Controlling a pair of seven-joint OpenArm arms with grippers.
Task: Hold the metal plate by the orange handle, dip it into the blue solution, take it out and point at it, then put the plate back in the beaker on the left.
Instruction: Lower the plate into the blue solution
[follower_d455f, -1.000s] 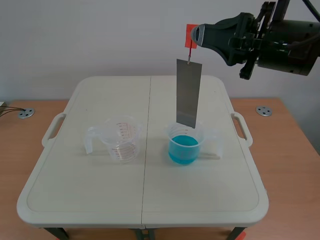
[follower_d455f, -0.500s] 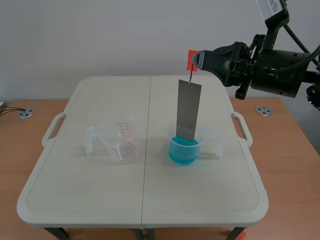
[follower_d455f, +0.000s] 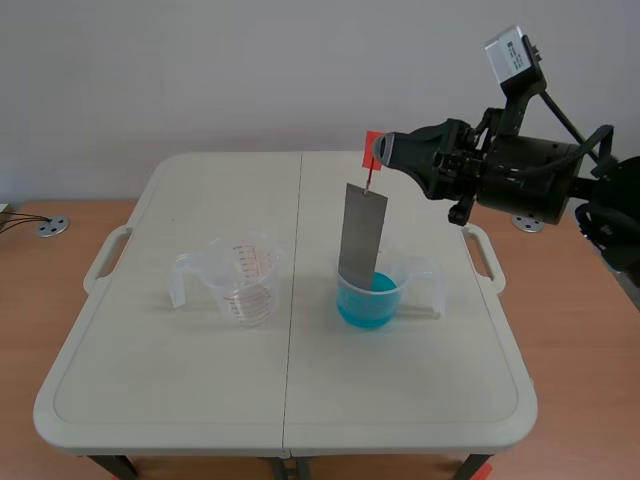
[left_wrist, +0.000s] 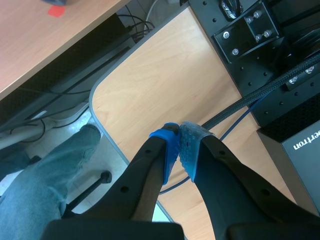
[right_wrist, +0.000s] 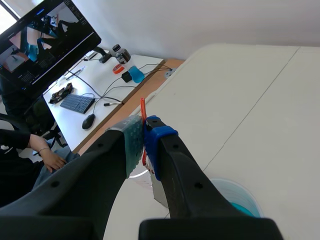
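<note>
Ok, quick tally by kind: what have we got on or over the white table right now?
Beakers: 2, the empty beaker and the beaker of blue solution
Metal plates: 1, the metal plate, hung by its orange handle from the right gripper, lower end inside the blue one
Total: 3

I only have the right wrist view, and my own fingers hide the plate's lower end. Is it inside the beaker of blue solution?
Observer: Yes. In the scene view the metal plate hangs from the right hand with its lower end inside the rim of the blue-solution beaker. How deep it sits I cannot tell.
Operator: Where is the beaker for putting it back?
Observer: The empty beaker stands upright on the left half of the table, apart from the blue one.
Operator: And the left hand?
Observer: The left hand is shut on nothing, above a wooden desk.
</note>
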